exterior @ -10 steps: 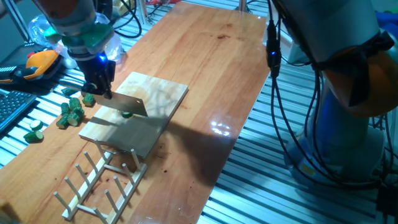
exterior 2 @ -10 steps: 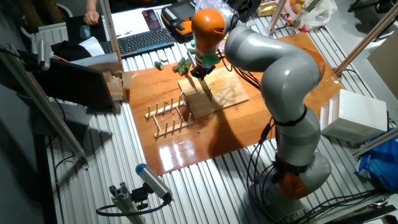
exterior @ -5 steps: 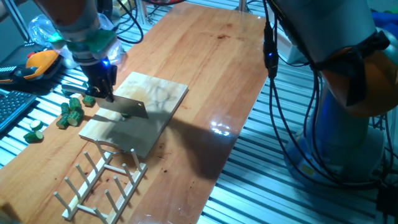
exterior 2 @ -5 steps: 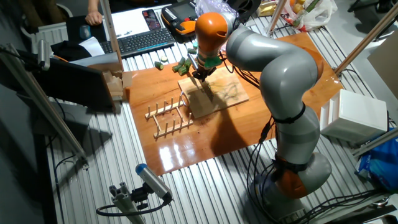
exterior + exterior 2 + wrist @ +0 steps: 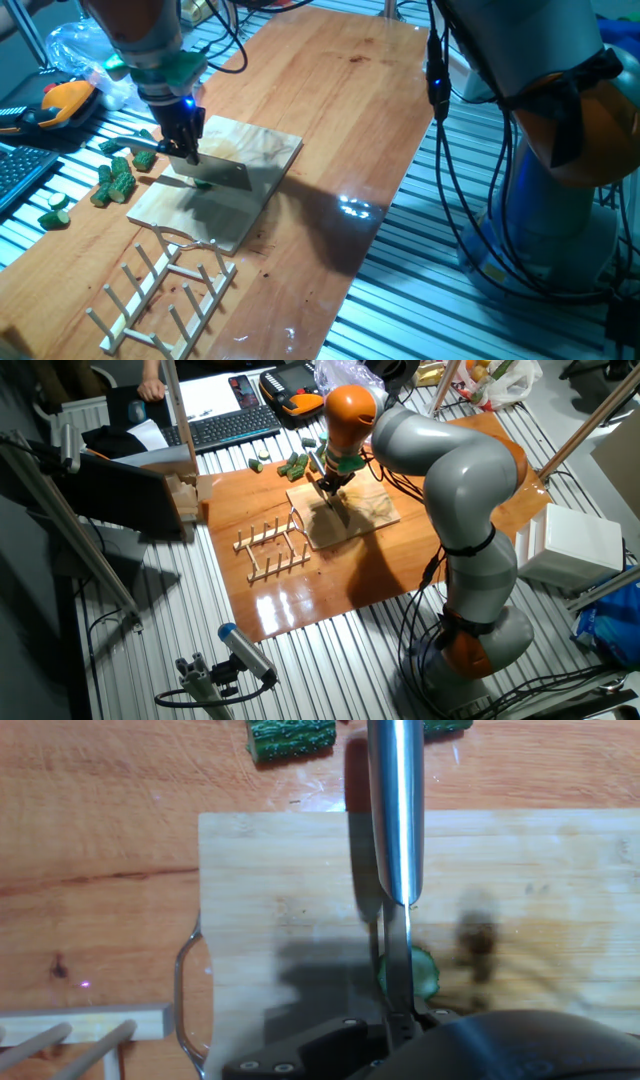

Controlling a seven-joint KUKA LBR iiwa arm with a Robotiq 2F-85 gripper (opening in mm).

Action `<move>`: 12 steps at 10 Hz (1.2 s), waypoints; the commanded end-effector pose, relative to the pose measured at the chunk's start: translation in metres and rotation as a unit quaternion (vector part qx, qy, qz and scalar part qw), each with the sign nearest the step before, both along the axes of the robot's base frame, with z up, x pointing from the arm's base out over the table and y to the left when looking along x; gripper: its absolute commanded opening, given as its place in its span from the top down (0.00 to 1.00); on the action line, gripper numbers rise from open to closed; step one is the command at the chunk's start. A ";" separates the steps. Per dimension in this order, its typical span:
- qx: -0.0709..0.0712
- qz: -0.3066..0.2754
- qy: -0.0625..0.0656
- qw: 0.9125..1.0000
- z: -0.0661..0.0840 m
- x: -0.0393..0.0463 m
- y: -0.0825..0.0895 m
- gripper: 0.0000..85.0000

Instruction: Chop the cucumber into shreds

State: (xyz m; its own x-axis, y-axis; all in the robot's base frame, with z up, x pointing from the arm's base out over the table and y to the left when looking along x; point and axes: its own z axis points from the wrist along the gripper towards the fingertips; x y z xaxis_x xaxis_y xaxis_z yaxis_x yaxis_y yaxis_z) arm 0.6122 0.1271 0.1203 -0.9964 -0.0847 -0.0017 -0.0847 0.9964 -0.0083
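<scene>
My gripper (image 5: 186,148) is shut on the handle of a knife (image 5: 218,177) and holds the blade low over the wooden board (image 5: 255,152). The cucumber (image 5: 203,184), one small round slice, lies on the board just under the blade's edge. In the hand view the blade (image 5: 397,955) stands edge-on across the cucumber (image 5: 426,976), which shows its pale centre and dark rind to the right of it. The steel handle (image 5: 396,810) runs up the middle. The gripper (image 5: 331,480) also shows over the board (image 5: 372,510) in the other fixed view. No shreds show.
A heap of dark-green knobbly chunks (image 5: 116,180) lies left of the board. A wooden peg rack (image 5: 160,290) stands at the board's near end. A keyboard (image 5: 230,425) and clutter lie beyond the table.
My gripper has moved down toward the board with the knife. The blade now sits right over the cucumber slice. The slice and the chunks have stayed in place.
</scene>
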 end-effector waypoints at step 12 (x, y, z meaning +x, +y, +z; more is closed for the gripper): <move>0.003 0.003 0.000 1.000 -0.017 0.0024 -0.003 1.00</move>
